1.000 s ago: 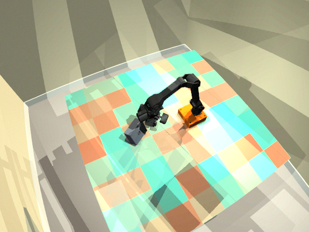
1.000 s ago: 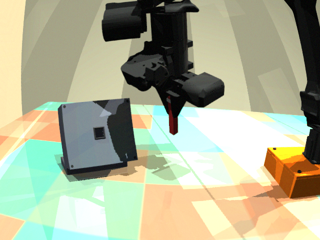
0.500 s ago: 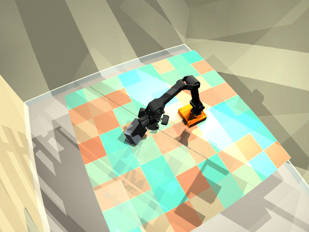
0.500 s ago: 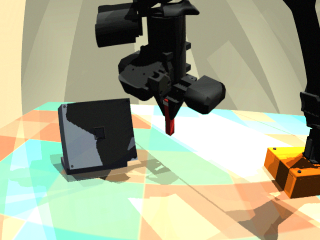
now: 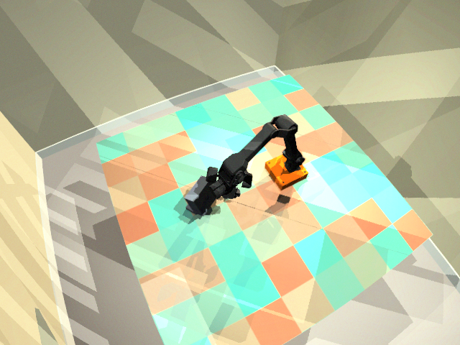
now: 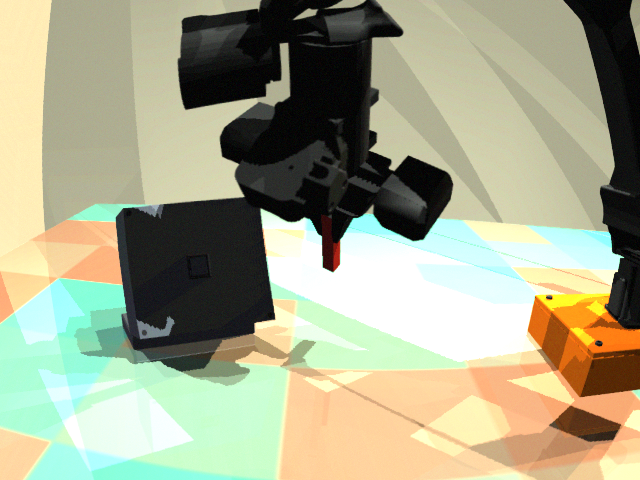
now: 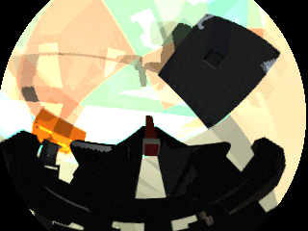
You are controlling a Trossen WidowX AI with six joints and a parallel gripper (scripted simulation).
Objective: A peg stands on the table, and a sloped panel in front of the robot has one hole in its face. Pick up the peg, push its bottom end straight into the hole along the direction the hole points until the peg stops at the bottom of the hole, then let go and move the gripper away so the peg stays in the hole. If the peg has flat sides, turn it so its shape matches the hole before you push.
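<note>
Red peg (image 6: 331, 253) (image 7: 150, 148), clamped in the fingers (image 6: 330, 229): long axis near vertical, lower end free, clear of the panel (image 5: 198, 196) (image 6: 196, 299) (image 7: 218, 72).

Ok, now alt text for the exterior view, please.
Black fingers grip a red peg above the table, its lower end pointing down. Beside it stands a dark sloped panel with one square hole, unfilled; an orange base sits opposite.

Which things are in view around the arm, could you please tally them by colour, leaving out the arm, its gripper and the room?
Red: 1, the peg
Orange: 1, the base block
Dark grey: 1, the sloped panel
Total: 3
</note>
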